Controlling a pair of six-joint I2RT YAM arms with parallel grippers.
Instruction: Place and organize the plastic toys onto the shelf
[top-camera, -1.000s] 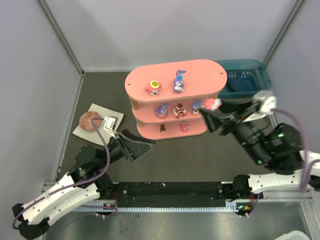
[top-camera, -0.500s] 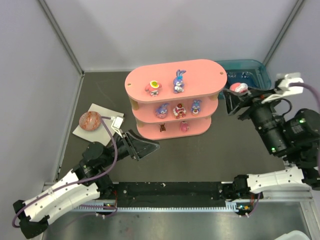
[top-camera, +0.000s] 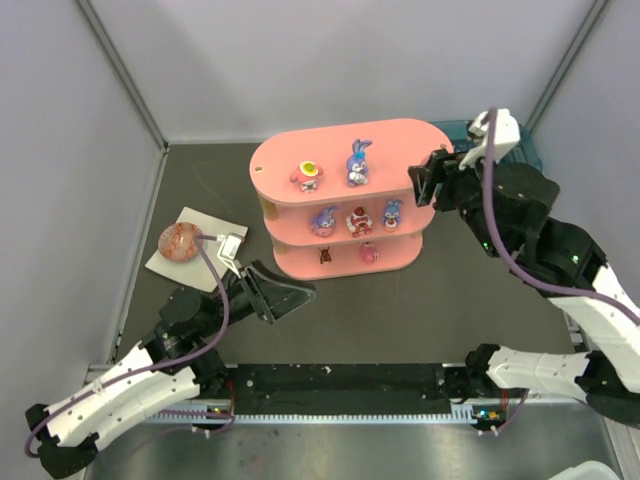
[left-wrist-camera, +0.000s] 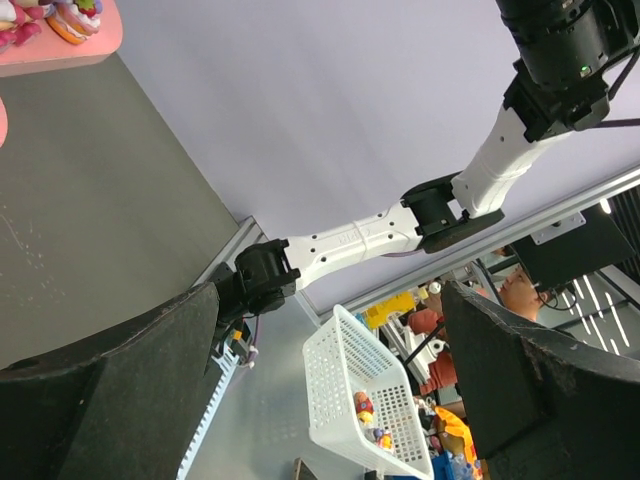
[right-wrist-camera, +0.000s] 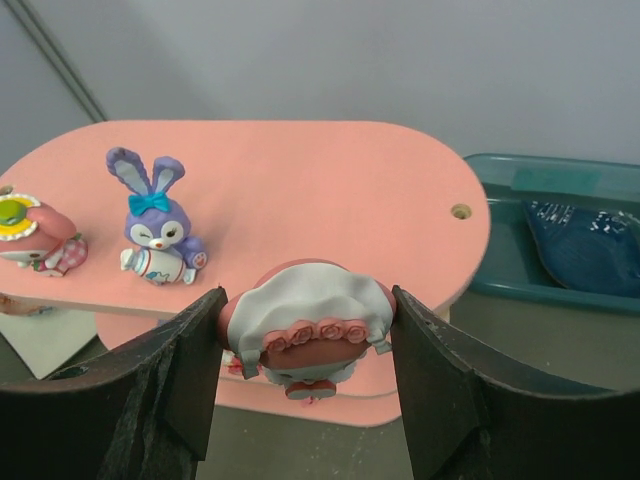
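Right gripper (right-wrist-camera: 305, 345): jaws part-way apart and clamped on a toy (right-wrist-camera: 305, 325), one finger (right-wrist-camera: 190, 365) on each flank. The toy has a white cap with a row of pink roses along its edge. From the top camera the right gripper (top-camera: 425, 185) stands at the right end of the shelf (top-camera: 400, 150), level with the upper tiers. In the wrist view the toy sits before the front edge of the top board (right-wrist-camera: 330, 190). Contact with the shelf cannot be determined.

Left gripper (left-wrist-camera: 325, 300): jaws fully apart, nothing between them. From above, the left gripper (top-camera: 280, 295) is well above the table (top-camera: 420, 300), near the shelf's front left corner and apart from it.

Shelf contents, top camera:
- Top tier: a pink figure (top-camera: 308, 175) with a yellow-green disc on its head, and a purple bunny (top-camera: 358, 163) just beside it, both upright, left of centre.
- Middle tier: three figures in a row, blue (top-camera: 325, 220), red-and-white (top-camera: 358, 221), blue (top-camera: 392, 211).
- Bottom tier: a small dark figure (top-camera: 326, 256) and a pink one (top-camera: 368, 254).

Surroundings: a teal bin (top-camera: 530, 150) lies behind the right arm, just beyond the shelf's right end. A speckled ball (top-camera: 180, 241) rests on a white plate (top-camera: 160, 262) at the left, well apart from the shelf.
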